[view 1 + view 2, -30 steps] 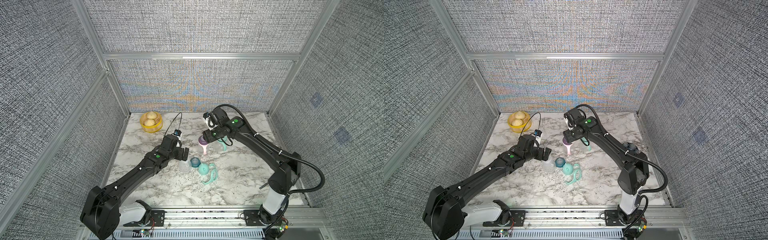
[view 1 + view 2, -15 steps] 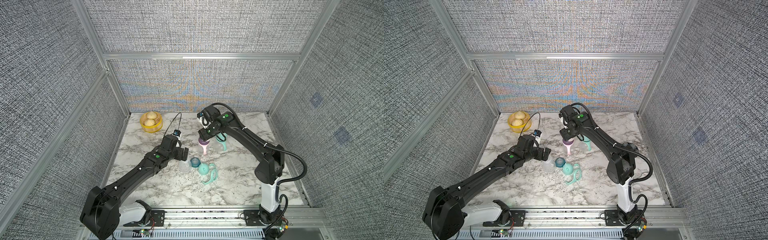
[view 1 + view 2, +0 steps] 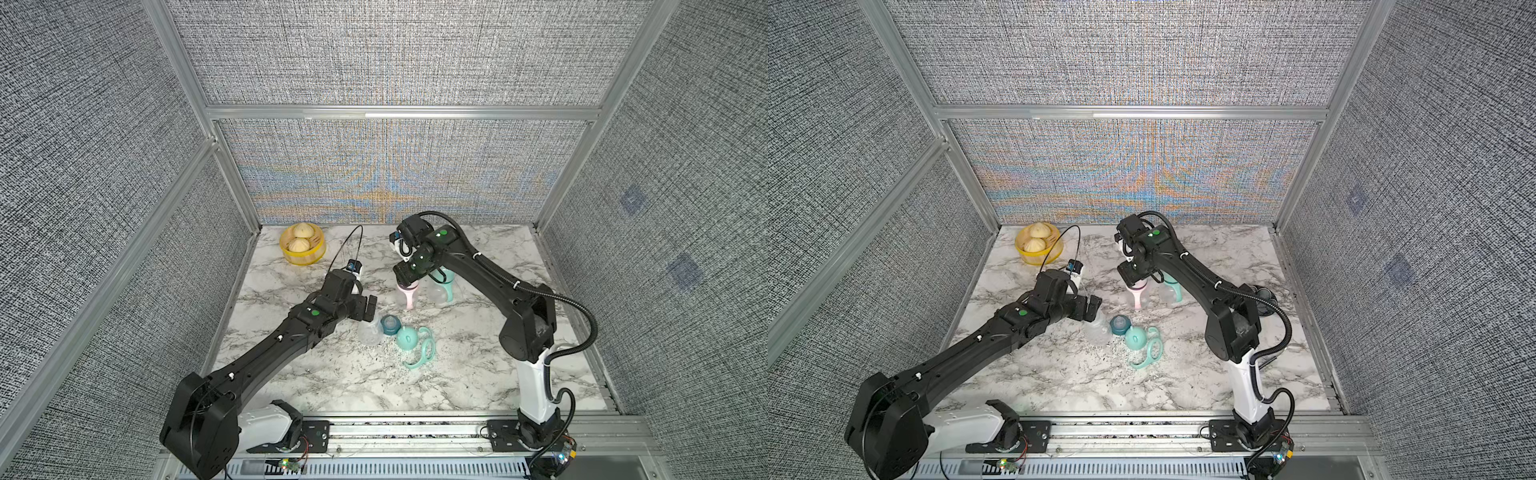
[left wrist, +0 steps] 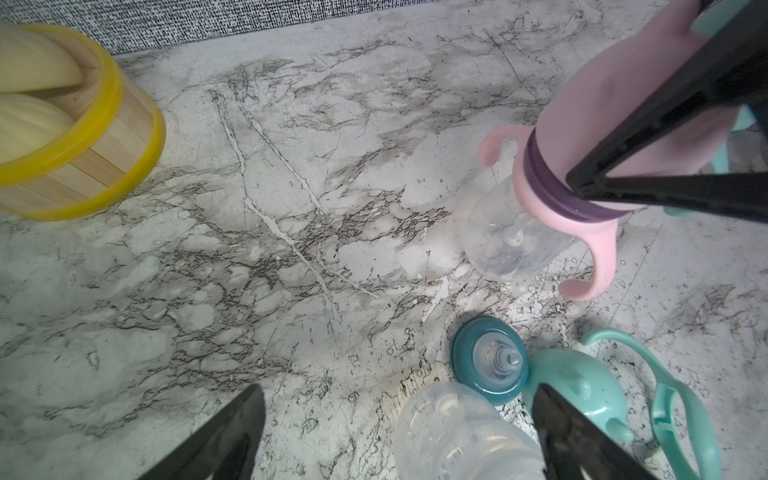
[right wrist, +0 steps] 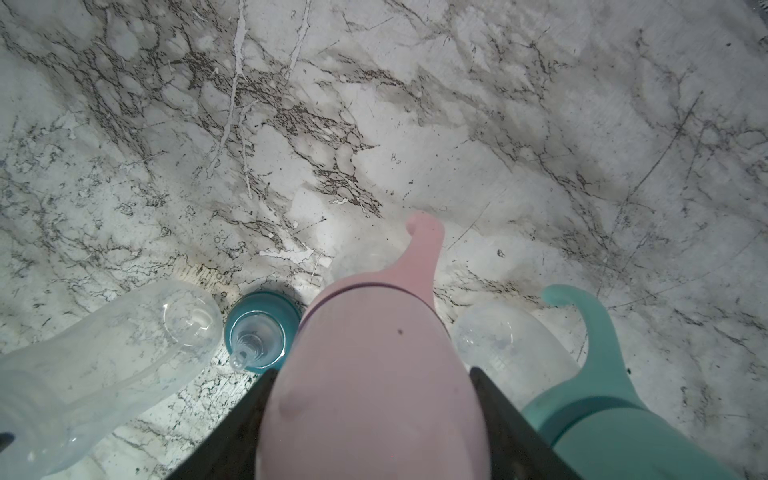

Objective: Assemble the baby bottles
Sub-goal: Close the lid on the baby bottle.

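Since a second ago, our right arm's elbow has swung inward, while the right gripper [image 5: 370, 376] stays clamped on the pink dome cap [image 5: 374, 419] of the pink bottle [image 3: 404, 296], upright at the back middle of the table [image 3: 332, 374], just beside the mint bottle [image 3: 441, 292]. Our left gripper [image 4: 399, 388], jaws spread wide, hangs over the bare bottle [image 4: 453, 432] standing by the teal nipple collar [image 4: 490, 365].

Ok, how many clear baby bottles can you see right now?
3. A pink-capped bottle gripped by the right gripper, a mint-capped bottle standing beside it, and a bare bottle standing by the open left gripper.
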